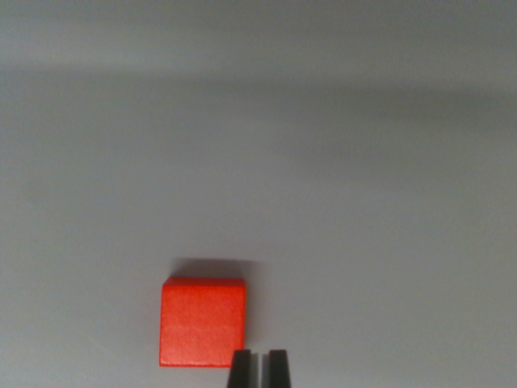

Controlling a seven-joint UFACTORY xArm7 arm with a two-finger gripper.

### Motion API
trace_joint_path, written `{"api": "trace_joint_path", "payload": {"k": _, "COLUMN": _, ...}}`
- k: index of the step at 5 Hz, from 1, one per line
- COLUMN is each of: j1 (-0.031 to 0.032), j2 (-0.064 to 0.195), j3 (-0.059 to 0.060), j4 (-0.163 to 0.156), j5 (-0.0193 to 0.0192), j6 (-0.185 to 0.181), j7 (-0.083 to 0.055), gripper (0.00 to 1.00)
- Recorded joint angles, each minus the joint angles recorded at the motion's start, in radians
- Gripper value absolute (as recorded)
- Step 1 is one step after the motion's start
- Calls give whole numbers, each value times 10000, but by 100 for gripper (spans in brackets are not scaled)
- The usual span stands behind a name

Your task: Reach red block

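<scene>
A red block (202, 322) lies flat on a plain grey surface, low in the wrist view and a little left of centre. My gripper (258, 368) shows at the bottom edge as two dark fingertips (240, 369) standing close together with only a thin slit between them. Nothing is held in that slit. The left fingertip overlaps the block's lower right corner in the picture; whether it touches the block cannot be told.
The grey surface (363, 162) fills the rest of the view with a soft dark band of shadow across the top. No other objects show.
</scene>
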Motion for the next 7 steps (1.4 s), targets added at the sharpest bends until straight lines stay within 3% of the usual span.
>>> {"api": "trace_joint_path", "payload": {"k": 1, "j1": 0, "j2": 0, "j3": 0, "j4": 0, "j5": 0, "j6": 0, "j7": 0, "gripper": 0}}
{"api": "trace_joint_path", "payload": {"k": 2, "j1": 39, "j2": 253, "j3": 35, "j4": -227, "j5": -7, "j6": -408, "j7": 42, "gripper": 0}}
{"api": "trace_joint_path", "payload": {"k": 3, "j1": 39, "j2": 253, "j3": 35, "j4": -227, "j5": -7, "j6": -408, "j7": 42, "gripper": 0}}
{"api": "trace_joint_path", "payload": {"k": 4, "j1": 77, "j2": 502, "j3": 69, "j4": -451, "j5": -14, "j6": -811, "j7": 83, "gripper": 0}}
{"api": "trace_joint_path", "payload": {"k": 5, "j1": 77, "j2": 502, "j3": 69, "j4": -451, "j5": -14, "j6": -811, "j7": 83, "gripper": 0}}
{"api": "trace_joint_path", "payload": {"k": 6, "j1": 112, "j2": 731, "j3": 100, "j4": -656, "j5": -21, "j6": -1179, "j7": 121, "gripper": 0}}
{"api": "trace_joint_path", "payload": {"k": 7, "j1": 112, "j2": 731, "j3": 100, "j4": -656, "j5": -21, "j6": -1179, "j7": 121, "gripper": 0}}
